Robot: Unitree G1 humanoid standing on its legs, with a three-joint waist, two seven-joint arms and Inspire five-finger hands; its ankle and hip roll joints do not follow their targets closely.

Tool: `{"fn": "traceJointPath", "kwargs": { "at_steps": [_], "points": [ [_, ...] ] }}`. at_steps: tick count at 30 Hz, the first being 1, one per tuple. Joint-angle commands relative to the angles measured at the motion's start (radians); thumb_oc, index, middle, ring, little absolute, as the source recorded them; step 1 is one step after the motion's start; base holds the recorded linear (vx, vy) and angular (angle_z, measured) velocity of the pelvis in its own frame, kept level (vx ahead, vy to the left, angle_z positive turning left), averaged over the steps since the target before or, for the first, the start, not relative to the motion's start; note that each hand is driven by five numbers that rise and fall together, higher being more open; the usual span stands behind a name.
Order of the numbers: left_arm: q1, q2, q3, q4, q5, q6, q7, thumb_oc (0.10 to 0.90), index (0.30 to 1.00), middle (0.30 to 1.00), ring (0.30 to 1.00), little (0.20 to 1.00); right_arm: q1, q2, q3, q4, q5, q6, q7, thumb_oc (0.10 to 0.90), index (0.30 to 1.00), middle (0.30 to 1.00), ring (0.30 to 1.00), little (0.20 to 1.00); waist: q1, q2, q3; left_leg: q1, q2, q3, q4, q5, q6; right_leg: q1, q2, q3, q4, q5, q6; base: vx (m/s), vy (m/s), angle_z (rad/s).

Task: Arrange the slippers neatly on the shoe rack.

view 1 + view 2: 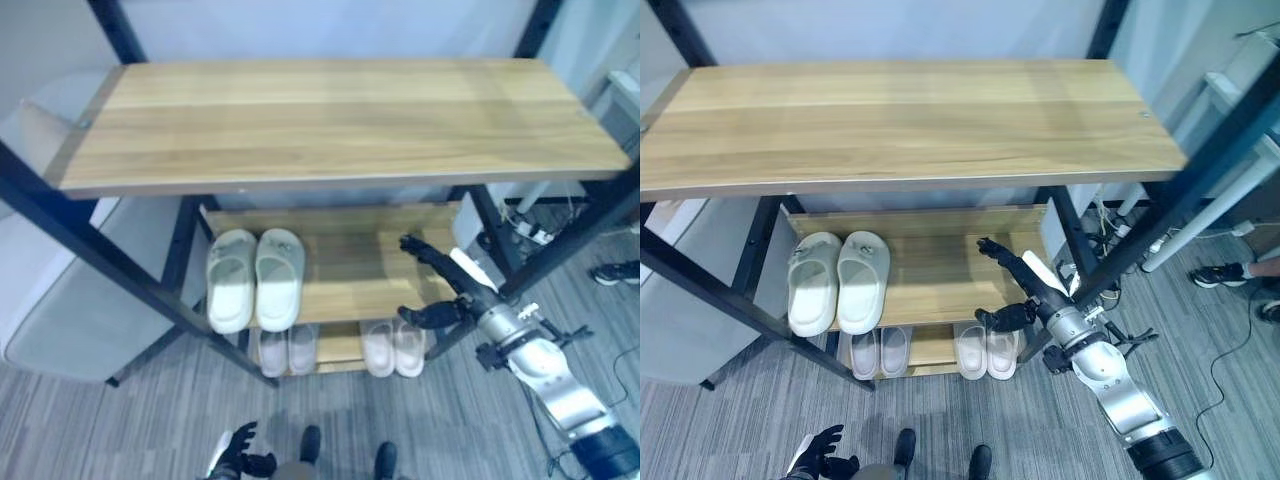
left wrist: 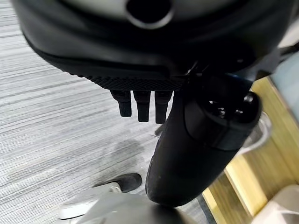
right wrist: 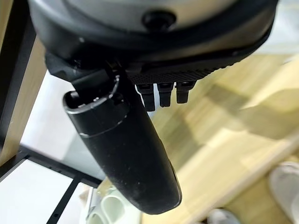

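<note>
Right hand (image 1: 440, 290) hovers empty over the middle shelf (image 1: 350, 265), fingers spread wide; slippers (image 1: 255, 278) lie well to their left, long axes front-to-back. Left hand (image 1: 240, 455) hangs low, farther off, fingers relaxed

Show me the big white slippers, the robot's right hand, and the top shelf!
big white slippers (image 1: 255, 279), left eye view, between the pair.
right hand (image 1: 1025, 300), right eye view, on its palm.
top shelf (image 1: 330, 115), left eye view, bare wooden board.
</note>
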Motion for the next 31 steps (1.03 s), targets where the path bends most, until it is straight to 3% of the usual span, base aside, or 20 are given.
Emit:
{"fn": "traceJointPath", "kwargs": {
  "at_steps": [1, 9, 14, 20, 22, 31],
  "points": [
    [-0.030, -0.041, -0.047, 0.095, -0.003, -0.030, -0.029, 0.800, 0.900, 0.900, 0.900, 0.900, 0.028, -0.030, -0.042, -0.059, -0.061, -0.099, 0.000, 0.800, 0.900, 0.900, 0.900, 0.900, -0.010, 0.001, -0.095, 0.027, 0.019, 0.022, -0.003, -0.068, -0.038, 0.027, -0.030, -0.026, 0.037, -0.105, 0.064, -0.04, -0.046, -0.07],
    [-0.058, -0.063, -0.066, 0.122, 0.002, -0.028, -0.043, 0.800, 0.900, 0.900, 0.900, 0.900, 0.139, 0.015, -0.024, 0.153, -0.256, -0.073, -0.059, 0.800, 0.900, 0.900, 0.900, 0.900, -0.043, 0.015, -0.091, 0.006, 0.028, 0.029, -0.008, -0.032, -0.053, 0.029, -0.016, -0.024, 0.026, -0.113, 0.053, -0.07, -0.050, -0.09],
    [-0.073, -0.069, -0.078, 0.144, -0.001, -0.021, -0.040, 0.800, 0.900, 0.900, 0.900, 0.900, 0.107, 0.098, 0.026, 0.451, -0.341, -0.040, -0.155, 0.800, 0.900, 0.900, 0.900, 0.900, -0.048, 0.022, -0.083, 0.002, 0.033, 0.036, -0.008, -0.022, -0.053, 0.035, -0.005, -0.013, 0.015, -0.113, 0.048, -0.04, -0.046, 0.00],
    [-0.084, -0.062, -0.080, 0.184, 0.007, -0.013, -0.031, 0.800, 0.900, 0.900, 0.900, 0.900, 0.044, 0.193, 0.084, 0.729, -0.343, -0.009, -0.213, 0.800, 0.900, 0.900, 0.900, 0.900, -0.040, 0.020, -0.082, 0.012, 0.035, 0.036, -0.008, -0.019, -0.054, 0.048, 0.003, -0.006, 0.011, -0.116, 0.043, -0.01, -0.038, 0.00],
    [-0.086, -0.055, -0.076, 0.211, 0.008, -0.006, -0.026, 0.800, 0.900, 0.900, 0.900, 0.900, 0.013, 0.252, 0.109, 0.898, -0.341, 0.012, -0.240, 0.800, 0.900, 0.900, 0.900, 0.900, -0.032, 0.019, -0.083, 0.019, 0.036, 0.029, -0.008, -0.017, -0.055, 0.059, 0.006, -0.009, 0.011, -0.120, 0.038, -0.01, -0.069, 0.03],
    [-0.090, -0.045, -0.063, 0.253, 0.000, 0.006, -0.026, 0.800, 0.900, 0.900, 0.900, 0.900, -0.007, 0.340, 0.104, 1.130, -0.300, 0.051, -0.260, 0.800, 0.900, 0.900, 0.900, 0.900, -0.019, 0.013, -0.087, 0.034, 0.037, 0.016, -0.008, -0.019, -0.056, 0.081, 0.016, -0.020, 0.012, -0.129, 0.029, 0.00, -0.037, 0.07]
  ]
}}
